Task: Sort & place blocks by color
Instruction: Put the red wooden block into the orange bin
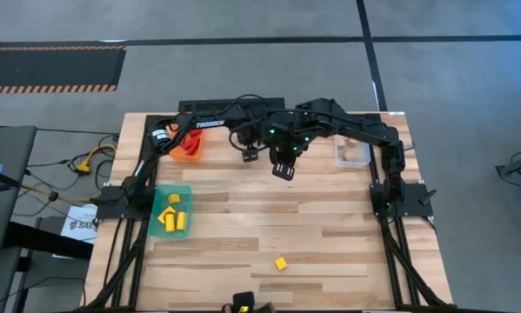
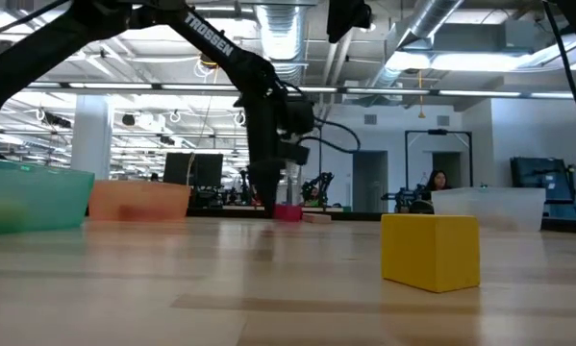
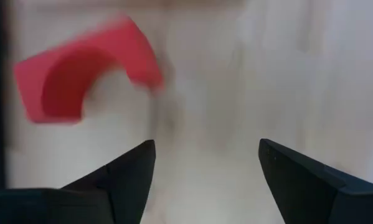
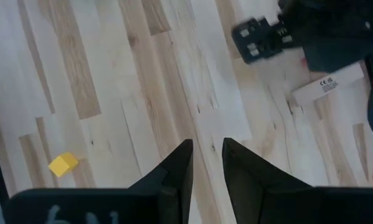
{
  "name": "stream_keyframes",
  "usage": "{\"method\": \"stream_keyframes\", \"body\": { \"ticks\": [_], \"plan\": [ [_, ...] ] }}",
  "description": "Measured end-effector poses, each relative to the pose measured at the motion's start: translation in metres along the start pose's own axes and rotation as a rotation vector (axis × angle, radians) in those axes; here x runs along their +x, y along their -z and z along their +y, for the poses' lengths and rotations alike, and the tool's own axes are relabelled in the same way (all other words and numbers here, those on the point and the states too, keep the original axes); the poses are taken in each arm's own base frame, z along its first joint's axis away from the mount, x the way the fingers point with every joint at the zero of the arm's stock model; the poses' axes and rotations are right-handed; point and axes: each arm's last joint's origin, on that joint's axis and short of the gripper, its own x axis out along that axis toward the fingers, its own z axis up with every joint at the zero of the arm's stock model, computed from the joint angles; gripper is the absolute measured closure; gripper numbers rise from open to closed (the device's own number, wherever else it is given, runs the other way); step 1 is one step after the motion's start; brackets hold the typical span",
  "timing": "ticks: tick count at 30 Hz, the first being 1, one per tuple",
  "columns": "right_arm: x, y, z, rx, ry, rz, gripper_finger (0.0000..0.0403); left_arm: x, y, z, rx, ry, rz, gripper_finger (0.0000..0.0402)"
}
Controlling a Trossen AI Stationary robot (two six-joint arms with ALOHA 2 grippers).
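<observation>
- While my left claw (image 3: 205,146) hangs low over the bench (image 1: 330,235) with its fingers wide apart, nothing lies between them. I see only bare wood through the gap.
- The red block (image 3: 80,74), an arch-shaped piece, sits off to one side of that claw, beyond one fingertip and outside the gap.
- In the low view the same red block (image 2: 288,212) rests on the bench just beside the foot of my left arm, near it but not under it.
- I judge that the coming move turns on this offset: the left claw must shift sideways until the arch lies between the fingers before closing would catch anything.
- The arch's long axis looks slanted against the line between my fingers, though the wrist view is too blurred to be sure. A small turn of the wrist may be called for.
- My right claw (image 4: 205,144) hovers higher, just beside the left one at the far middle of the bench. Its fingers stand narrow with a slim gap and hold nothing.
- For the red block the left claw is plainly the nearer.
- One yellow cube (image 1: 280,263) lies alone near the front edge, well apart from both claws. The right claw is a little closer to it.
- The orange bin (image 1: 189,146) stands close by on the left arm's side, and I reckon the red piece belongs there.
- The teal bin (image 1: 185,188) already holds yellow pieces.
</observation>
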Motion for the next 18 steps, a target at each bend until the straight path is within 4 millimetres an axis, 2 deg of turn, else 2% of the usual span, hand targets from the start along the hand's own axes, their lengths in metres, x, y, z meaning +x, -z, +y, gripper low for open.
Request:
{"method": "stream_keyframes", "body": {
  "ticks": [2,5,8,11,14,18],
  "plan": [
    [0.000,0.000,0.000,-0.006,0.000,0.000,0.0296,-0.012,0.006,-0.002,-0.001,0.047,0.027,0.0135],
    [0.000,0.000,0.000,-0.028,0.001,0.000,0.0296,-0.037,0.006,-0.005,0.000,0.095,-0.022,0.0138],
    [0.000,0.000,-0.002,-0.042,0.002,0.000,0.0296,-0.044,0.002,-0.004,0.000,0.083,-0.089,0.0139],
    [0.000,0.000,-0.004,-0.057,0.007,-0.001,0.0296,-0.054,-0.006,0.006,-0.008,0.016,-0.213,0.0139],
    [-0.006,0.001,-0.007,-0.061,0.009,-0.015,0.0296,-0.053,-0.013,0.014,-0.045,-0.026,-0.288,0.0139],
    [-0.016,0.005,-0.014,-0.048,0.014,-0.038,0.0296,-0.046,-0.015,0.026,-0.274,-0.137,-0.301,0.0139]
  ]
}}
